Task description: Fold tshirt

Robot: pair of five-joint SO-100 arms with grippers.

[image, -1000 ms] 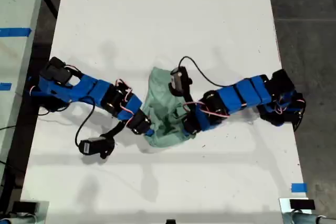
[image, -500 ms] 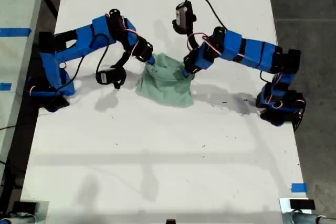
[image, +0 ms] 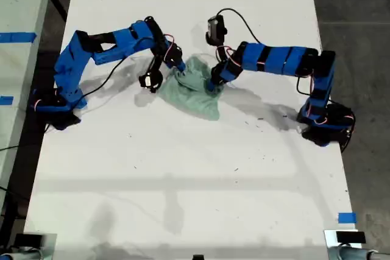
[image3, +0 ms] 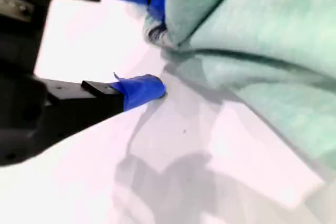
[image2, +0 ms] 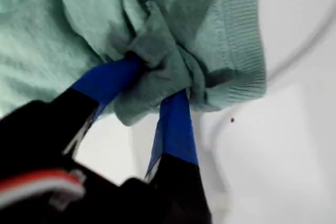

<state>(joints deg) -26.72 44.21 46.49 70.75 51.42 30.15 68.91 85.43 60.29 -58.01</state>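
Observation:
The pale mint tshirt lies bunched on the white table, towards its far half in the exterior view. Two blue arms meet at it there, one from the exterior view's left with its tip at the shirt's edge, one from the right with its tip on the cloth. The wrist views do not settle which arm is which. My first gripper is shut on a gathered fold of the tshirt beside its ribbed hem. My second gripper stands open, one fingertip free over the table, the other against the tshirt.
Cables loop from both arms over the table. The arm bases stand at the table's left and right sides in the exterior view. A blue tape mark sits near the front right corner there. A dark floor borders the table.
Both arms have swung from the middle of the table towards its far side, carrying the tshirt along. Over the last half second their tips came lower and closer together.

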